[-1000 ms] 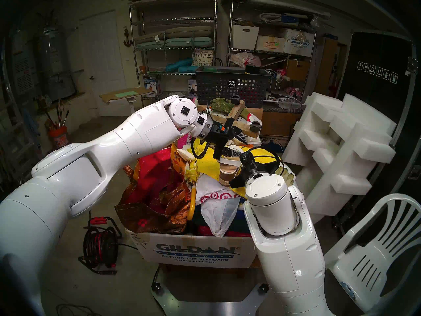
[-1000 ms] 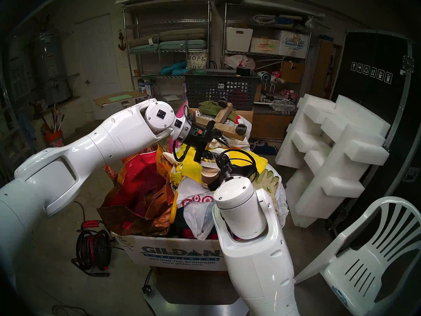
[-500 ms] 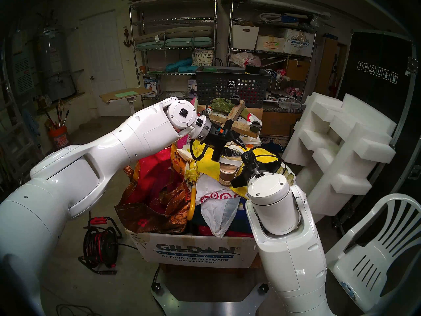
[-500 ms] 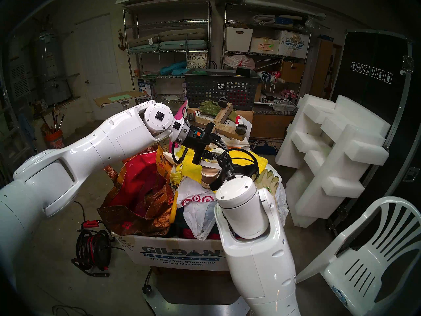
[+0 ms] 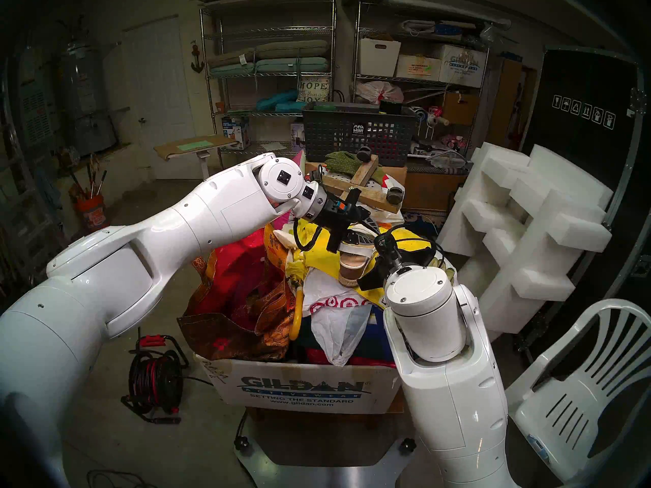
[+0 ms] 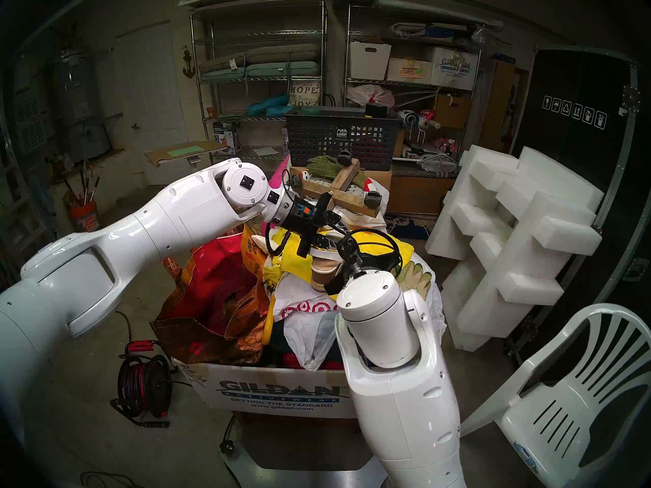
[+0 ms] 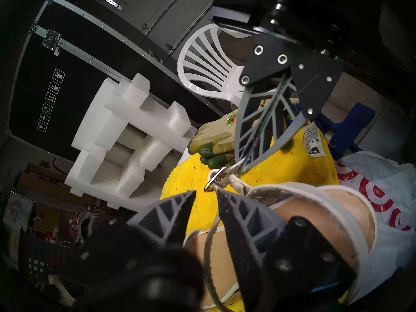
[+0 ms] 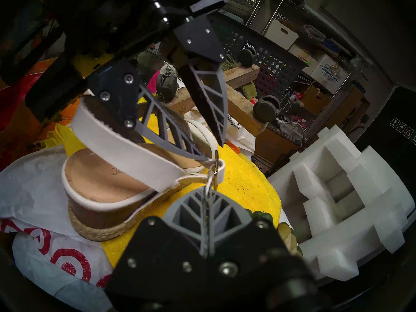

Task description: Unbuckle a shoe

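The white-strapped wedge sandal with jute-trimmed sole [image 8: 108, 205] sits on a yellow towel [image 8: 245, 185] atop the heaped box. The right gripper [image 8: 206, 192] pinches the thin ankle strap [image 8: 208, 184] taut at the metal buckle [image 7: 215, 178], so the left gripper [image 7: 206, 195], parted, can close on it.

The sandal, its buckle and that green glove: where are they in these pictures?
sandal [image 8: 105, 187]: right wrist view, on its cream insole at the heel.
buckle [image 7: 215, 178]: left wrist view, on the metal bar.
green glove [image 7: 213, 140]: left wrist view, on the back of its fingers.
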Tool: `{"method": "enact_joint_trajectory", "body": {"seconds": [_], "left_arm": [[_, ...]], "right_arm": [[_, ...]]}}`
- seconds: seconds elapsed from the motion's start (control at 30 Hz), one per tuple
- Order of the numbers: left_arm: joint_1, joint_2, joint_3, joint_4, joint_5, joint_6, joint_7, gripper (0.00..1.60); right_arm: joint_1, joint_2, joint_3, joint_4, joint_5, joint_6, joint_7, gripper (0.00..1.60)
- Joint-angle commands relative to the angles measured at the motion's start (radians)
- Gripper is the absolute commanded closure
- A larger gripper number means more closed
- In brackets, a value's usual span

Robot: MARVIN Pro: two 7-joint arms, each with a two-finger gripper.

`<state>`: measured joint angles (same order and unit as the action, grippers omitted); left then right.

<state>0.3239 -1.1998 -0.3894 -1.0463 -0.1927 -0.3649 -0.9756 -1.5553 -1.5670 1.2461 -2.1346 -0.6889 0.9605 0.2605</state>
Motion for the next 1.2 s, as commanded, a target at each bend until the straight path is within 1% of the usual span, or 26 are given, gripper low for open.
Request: {"method": "enact_joint_trajectory", "body": {"seconds": [0.0, 0.33, 0.4, 0.47, 0.73, 0.77, 0.87, 0.93, 1.1, 1.17], "left_arm": [[-0.015, -0.007, -0.005, -0.005, -0.001, -0.006, -0.004, 0.75], [-0.013, 0.001, -0.001, -0.013, -0.001, -0.017, -0.009, 0.75], [-0.01, 0.003, 0.0, -0.016, 0.0, -0.021, -0.01, 0.8], [-0.009, 0.005, 0.001, -0.017, 0.001, -0.022, -0.01, 0.81], [-0.009, 0.013, 0.0, -0.023, 0.0, -0.024, -0.011, 0.83], [-0.009, 0.014, 0.0, -0.023, -0.001, -0.026, -0.012, 0.85], [-0.009, 0.015, 0.0, -0.023, -0.002, -0.028, -0.015, 1.02], [-0.008, 0.015, 0.0, -0.023, -0.004, -0.03, -0.017, 0.98], [-0.008, 0.016, 0.0, -0.023, -0.006, -0.031, -0.019, 0.98], [-0.007, 0.017, 0.0, -0.023, -0.006, -0.031, -0.021, 0.93]], "right_arm": [[0.005, -0.002, -0.004, -0.033, -0.01, -0.001, 0.014, 1.6], [0.0, 0.006, 0.001, -0.042, -0.044, -0.001, 0.047, 1.6], [0.001, 0.01, 0.006, -0.043, -0.048, -0.001, 0.055, 1.6], [0.005, 0.018, 0.01, -0.047, -0.06, -0.001, 0.077, 1.6], [0.02, 0.036, 0.026, -0.056, -0.081, -0.001, 0.119, 1.6], [0.024, 0.037, 0.027, -0.055, -0.086, -0.001, 0.129, 1.6], [0.031, 0.036, 0.026, -0.051, -0.093, -0.001, 0.142, 1.6], [0.035, 0.034, 0.024, -0.047, -0.097, -0.001, 0.148, 1.6], [0.044, 0.026, 0.017, -0.042, -0.107, -0.001, 0.161, 1.6], [0.047, 0.021, 0.014, -0.038, -0.113, -0.001, 0.168, 1.6]]}}
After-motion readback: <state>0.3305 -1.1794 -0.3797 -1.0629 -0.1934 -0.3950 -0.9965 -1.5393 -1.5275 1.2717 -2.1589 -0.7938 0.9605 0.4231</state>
